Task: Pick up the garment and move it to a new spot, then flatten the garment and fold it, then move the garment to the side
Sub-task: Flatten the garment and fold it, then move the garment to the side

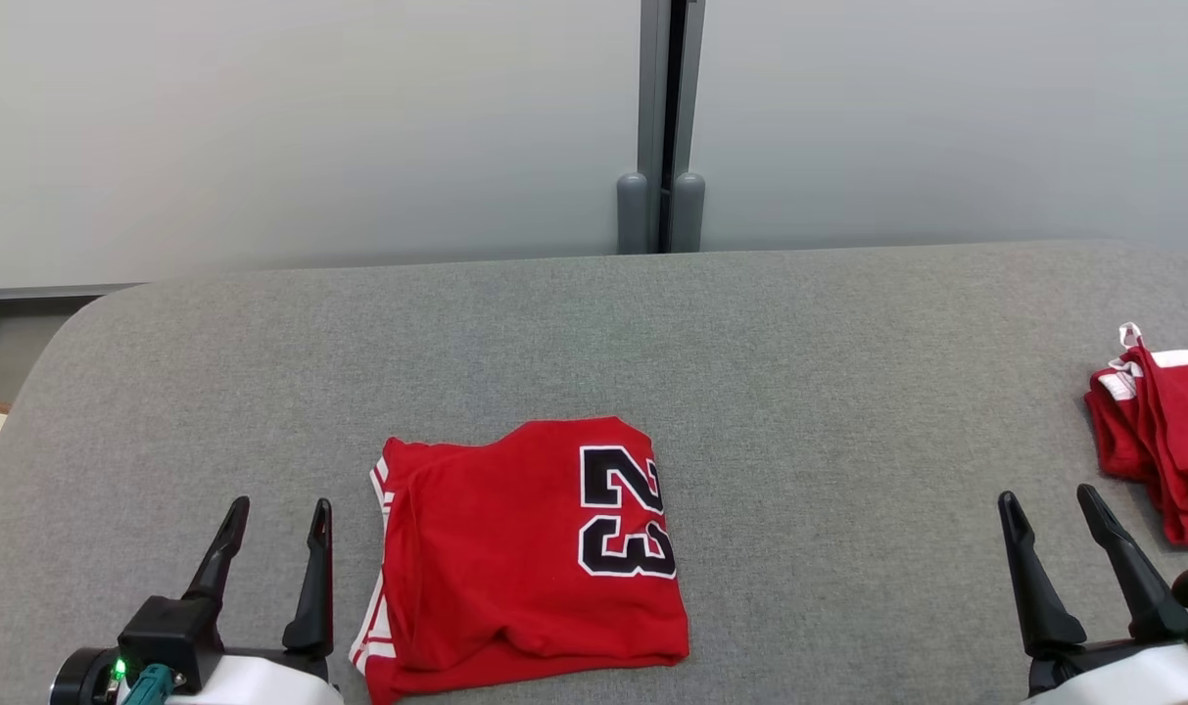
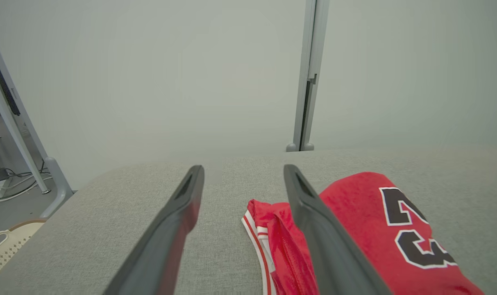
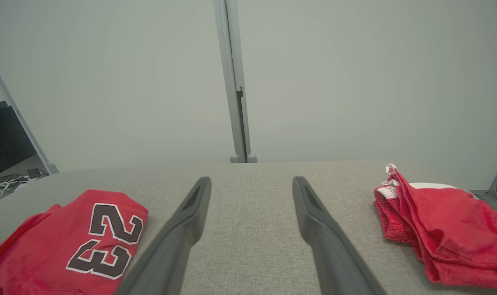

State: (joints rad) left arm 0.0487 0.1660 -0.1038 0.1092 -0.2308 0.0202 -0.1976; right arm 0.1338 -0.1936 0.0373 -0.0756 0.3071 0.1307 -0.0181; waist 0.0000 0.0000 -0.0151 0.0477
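1. Your folded red jersey with the black "23" (image 1: pixel 515 558) lies on the grey fabric-covered table (image 1: pixel 799 392), at the near edge, a little left of centre.
2. Your left gripper (image 1: pixel 280 507) sits just beside the jersey's left, white-striped edge. Its two dark fingers are spread wide, hold nothing, and point to the far side.
3. Your right gripper (image 1: pixel 1046 494) is just as wide and just as empty. It is well apart from the jersey, with bare table between them.
4. The left arm is therefore the nearer one. The jersey lies to its right, and in the left wrist view its right finger overlaps the red cloth.
5. The bundle is nearly square, slightly longer from near to far, so it looks folded already. Sliding it aside seems to be the step left.
6. A second, folded red garment with white trim (image 1: pixel 1166 441) lies at the far right, just right of the right gripper. If that is your next piece, use the right arm.
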